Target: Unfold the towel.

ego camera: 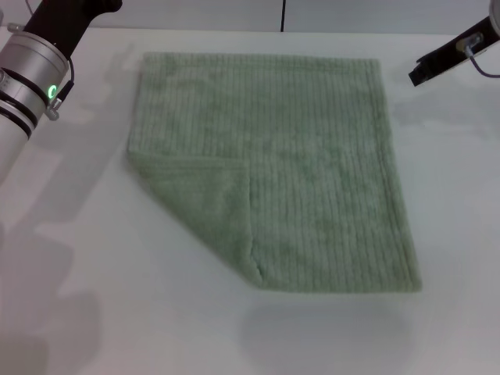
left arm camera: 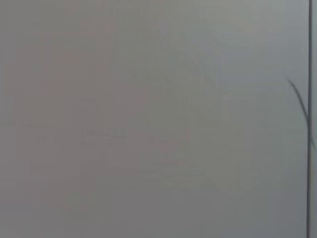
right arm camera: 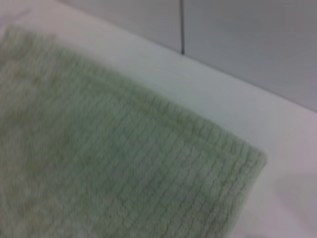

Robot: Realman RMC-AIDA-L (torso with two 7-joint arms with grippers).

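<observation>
The towel (ego camera: pixel 312 172) lay nearly flat across the middle of the white table (ego camera: pixel 453 234), its one remaining fold a triangular flap (ego camera: pixel 207 211) at the lower left of the head view, the near-left corner turned in over the cloth. The left arm (ego camera: pixel 31 70) stood raised at the upper left edge of the frame, its gripper out of sight — the left wrist view showed only blank grey wall. The right gripper (ego camera: pixel 426 70) hung at the upper right, off the cloth and just beyond the towel's far right corner (right arm camera: pixel 247 163); I could not tell how far its fingers were parted, and nothing appeared to be held. To finish well, I judged the flap's tip should be pinched as a single layer, lifted only slightly and drawn outward toward the lower left along the diagonal, so the layer beneath did not drag or bunch. No containers were anywhere in view — only cloth and tabletop.
</observation>
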